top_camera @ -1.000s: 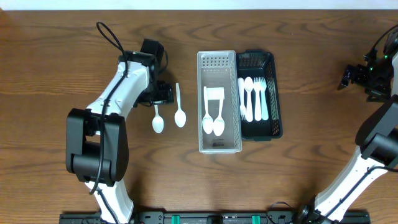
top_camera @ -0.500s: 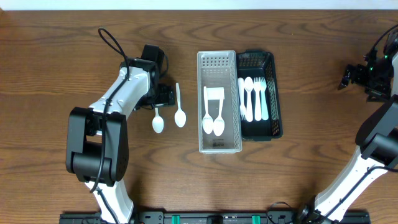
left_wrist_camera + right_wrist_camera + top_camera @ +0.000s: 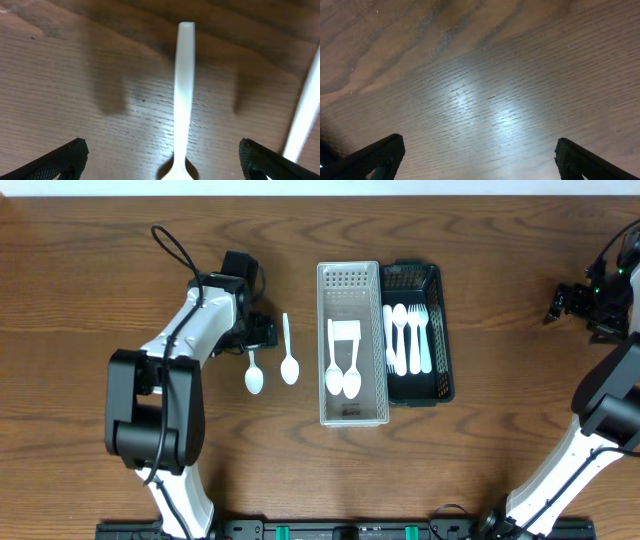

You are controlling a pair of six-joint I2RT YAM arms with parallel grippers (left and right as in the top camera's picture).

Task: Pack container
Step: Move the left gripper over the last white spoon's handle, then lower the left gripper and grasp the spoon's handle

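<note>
Since the earlier frame the left arm has shifted only a little, its wrist a bit to the left, while both spoons on the bench [image 3: 100, 240] lie where they were.

The left claw [image 3: 258, 332] hangs low over the handle end of one white spoon [image 3: 254, 375]. In the left wrist view the left claw [image 3: 162, 159] has its two dark fingertips [image 3: 65, 157] wide apart, one on each side of the spoon [image 3: 184, 85]. They do not touch the handle and nothing is held. The spoon's bowl points toward the robot's side.

A second spoon [image 3: 288, 355] lies just beside the first one, on the side of the grey tray [image 3: 323, 340], so it is between the first spoon and the tray. It shows in the left wrist view as a white bar at the right border [image 3: 302, 115].

The grey tray stands in the middle of the bench and already holds two spoons [image 3: 343, 375], side by side. Touching its right wall is a black basket [image 3: 446, 330] with white cutlery [image 3: 408, 340] in it.

The right claw [image 3: 556, 305] is far at the right edge, well apart from all these things. In the right wrist view the right claw [image 3: 482, 159] is spread wide over bare wood.
</note>
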